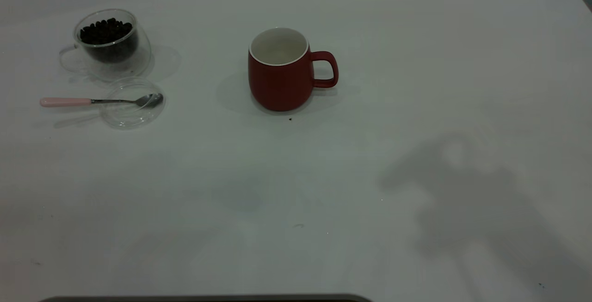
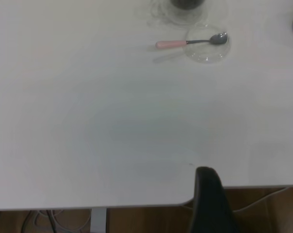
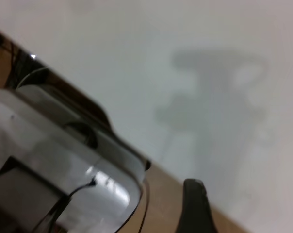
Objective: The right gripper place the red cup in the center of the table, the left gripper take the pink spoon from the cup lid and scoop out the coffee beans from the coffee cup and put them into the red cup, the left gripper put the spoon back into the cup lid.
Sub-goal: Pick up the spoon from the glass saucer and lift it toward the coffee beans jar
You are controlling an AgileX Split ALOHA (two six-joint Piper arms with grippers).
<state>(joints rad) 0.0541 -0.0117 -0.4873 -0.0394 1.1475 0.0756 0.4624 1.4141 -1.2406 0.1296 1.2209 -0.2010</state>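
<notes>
I see the red cup upright at upper center, handle right, white inside. At upper left, the clear coffee cup holds coffee beans. Just below it, the pink spoon rests across the cup lid.

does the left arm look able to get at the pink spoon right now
Probably yes. The pink spoon lies with its bowl in the cup lid and its handle sticking out over bare table, away from the coffee cup. The left tool sits at the near edge, nothing between.
</notes>
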